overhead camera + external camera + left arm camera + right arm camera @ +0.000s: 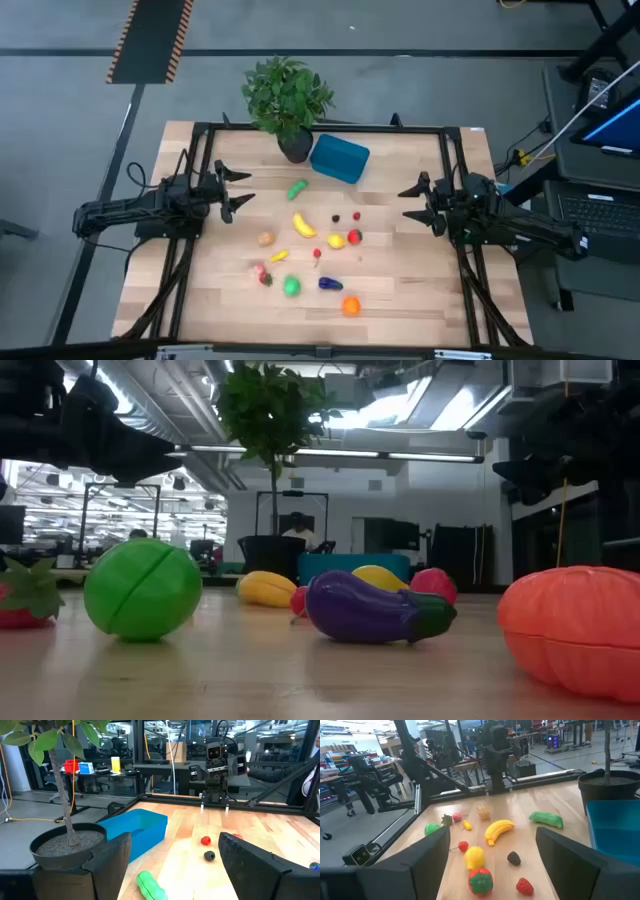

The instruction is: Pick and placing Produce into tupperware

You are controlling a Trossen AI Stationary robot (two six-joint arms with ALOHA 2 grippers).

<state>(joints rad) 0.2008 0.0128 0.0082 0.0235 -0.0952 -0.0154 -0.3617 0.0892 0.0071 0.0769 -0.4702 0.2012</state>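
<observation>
The teal-blue tupperware [340,158] rests flat on the table near its far edge, beside the plant pot; it also shows in the left wrist view [142,827]. The produce lies scattered mid-table: yellow banana [303,225], green piece [297,189], tan piece [265,239], lemon [336,241], red tomato [353,237], round green piece [291,287], purple eggplant [330,284], orange piece [351,306]. My left gripper [235,188] hovers open at the left of the produce. My right gripper [415,202] hovers open at the right. Both hold nothing.
A leafy potted plant [288,100] stands at the far edge, just left of the tupperware. A dark metal frame [320,128] runs round the table top. In the low view the round green piece [143,588], eggplant [375,610] and orange piece [580,625] lie nearest the near edge.
</observation>
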